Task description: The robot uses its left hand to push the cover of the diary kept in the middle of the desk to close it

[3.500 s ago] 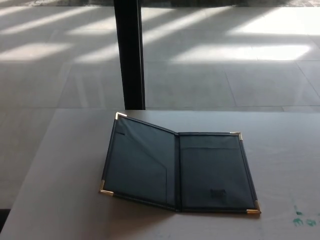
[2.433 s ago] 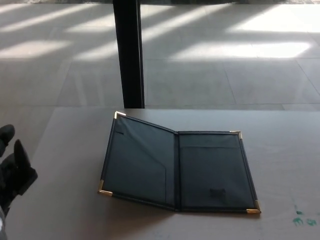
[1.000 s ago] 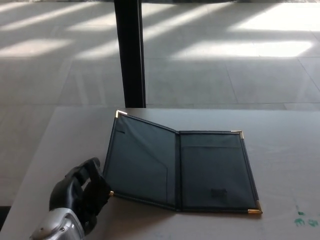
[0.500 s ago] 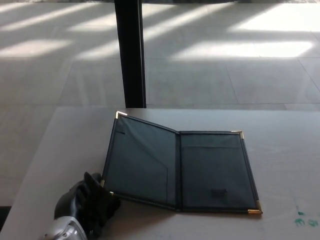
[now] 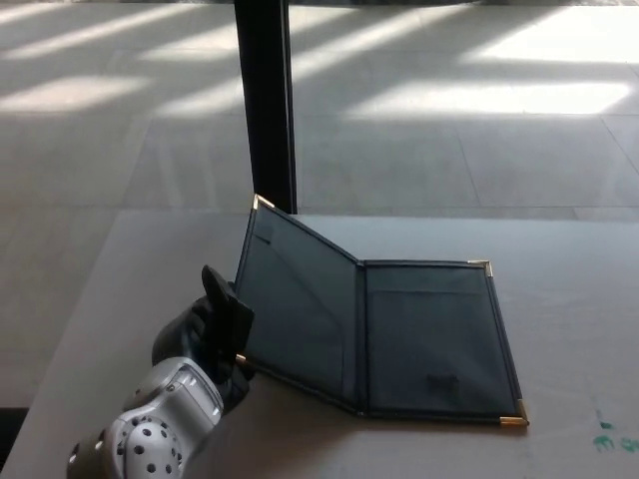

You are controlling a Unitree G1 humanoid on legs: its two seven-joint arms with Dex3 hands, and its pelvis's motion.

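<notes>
A dark diary (image 5: 429, 339) with gold corner caps lies open in the middle of the grey desk (image 5: 569, 299). Its right half rests flat. Its left cover (image 5: 295, 299) is raised off the desk and tilts up away from the spine. My left hand (image 5: 215, 329) is under and against the cover's outer left edge near the front corner, fingers spread and holding nothing. The silver forearm (image 5: 160, 434) comes in from the bottom left. My right hand does not show.
A black post (image 5: 265, 100) stands just behind the desk's far edge, close to the lifted cover's top corner. Green marks (image 5: 611, 431) sit on the desk at the front right. Beyond the desk lies sunlit tiled floor.
My left hand has moved right and up against the left cover, and the cover has lifted steeper off the desk. The view has shifted slightly.
</notes>
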